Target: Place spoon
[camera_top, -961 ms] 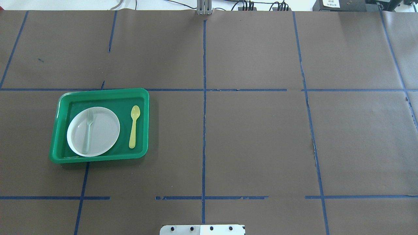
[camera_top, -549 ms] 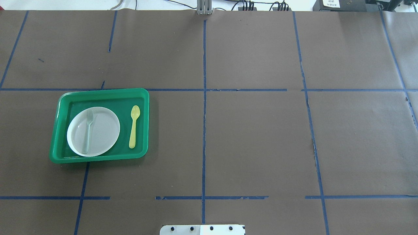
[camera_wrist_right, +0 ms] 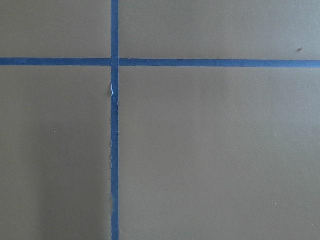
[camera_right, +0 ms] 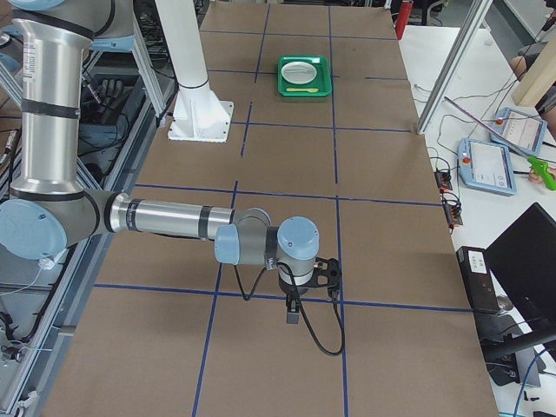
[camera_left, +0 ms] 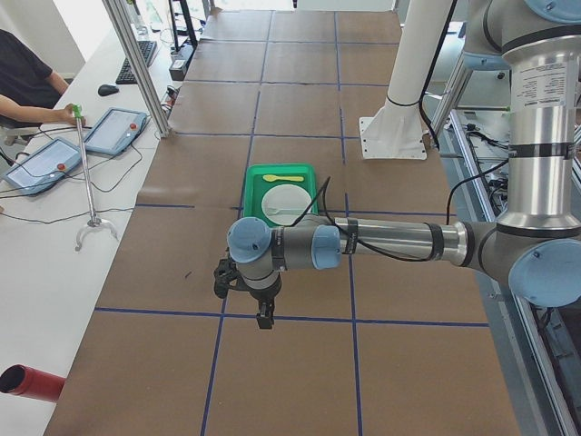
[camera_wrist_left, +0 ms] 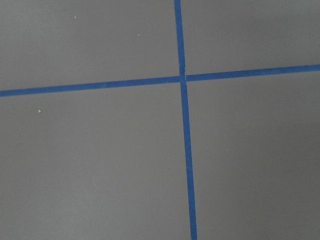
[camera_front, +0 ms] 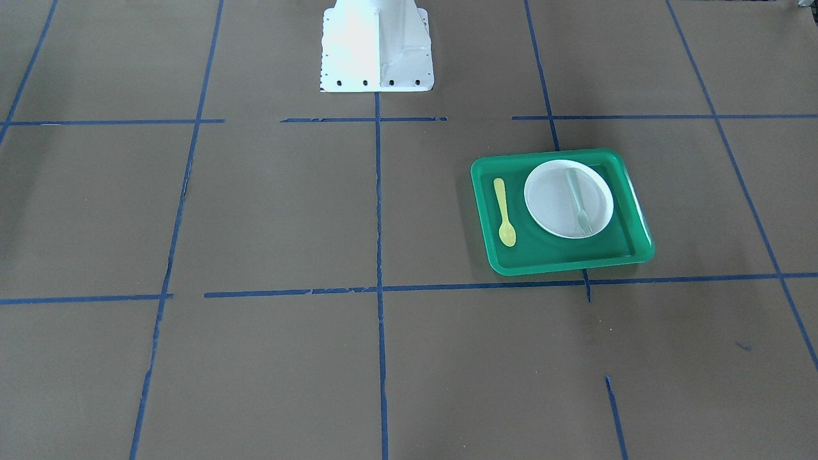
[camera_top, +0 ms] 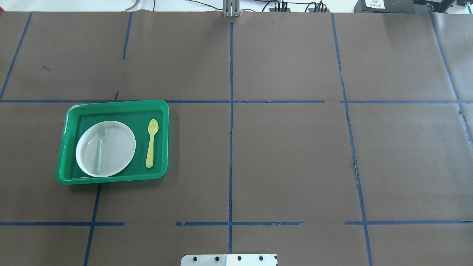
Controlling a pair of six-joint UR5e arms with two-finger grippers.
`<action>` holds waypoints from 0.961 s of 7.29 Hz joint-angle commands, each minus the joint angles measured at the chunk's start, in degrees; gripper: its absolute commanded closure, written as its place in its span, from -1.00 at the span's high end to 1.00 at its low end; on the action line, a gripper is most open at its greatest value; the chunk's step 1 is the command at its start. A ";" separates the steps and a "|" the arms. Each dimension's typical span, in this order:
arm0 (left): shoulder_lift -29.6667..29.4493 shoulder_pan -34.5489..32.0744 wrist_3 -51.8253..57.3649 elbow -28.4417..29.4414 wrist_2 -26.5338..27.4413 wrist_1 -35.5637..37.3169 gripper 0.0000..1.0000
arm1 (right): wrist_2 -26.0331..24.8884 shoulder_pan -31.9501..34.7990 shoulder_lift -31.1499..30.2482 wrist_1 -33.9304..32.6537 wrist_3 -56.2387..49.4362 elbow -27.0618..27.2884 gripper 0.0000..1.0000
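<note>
The yellow spoon [camera_top: 151,144] lies flat on the green tray [camera_top: 142,114], to the right of the white plate [camera_top: 118,147], with its bowl pointing away from the robot. It also shows in the front-facing view [camera_front: 504,211]. A pale grey-green fork [camera_top: 99,147] lies on the plate. Neither gripper shows in the overhead or front-facing view. My left gripper [camera_left: 263,318] hangs over bare paper at the table's left end, well away from the tray [camera_left: 280,191]. My right gripper [camera_right: 294,314] hangs over the far right end. I cannot tell whether either is open or shut.
Brown paper with a grid of blue tape lines [camera_top: 231,147] covers the table. The robot's white base [camera_front: 377,45] stands at the near edge's middle. Both wrist views show only paper and tape. Operators' tablets [camera_left: 113,130] and a metal post [camera_left: 136,64] stand beyond the far edge.
</note>
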 commanded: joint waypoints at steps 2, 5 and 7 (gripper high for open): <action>0.87 -0.75 -0.10 0.07 -0.10 0.00 1.00 | 0.00 0.00 0.00 0.00 0.00 0.00 1.00; 0.52 -0.83 -0.10 -0.02 -0.10 0.00 1.00 | 0.00 0.00 0.00 0.00 0.00 0.00 1.00; 0.25 -1.19 -0.19 -0.02 -0.01 0.09 1.00 | 0.00 0.00 0.00 0.00 0.00 0.00 1.00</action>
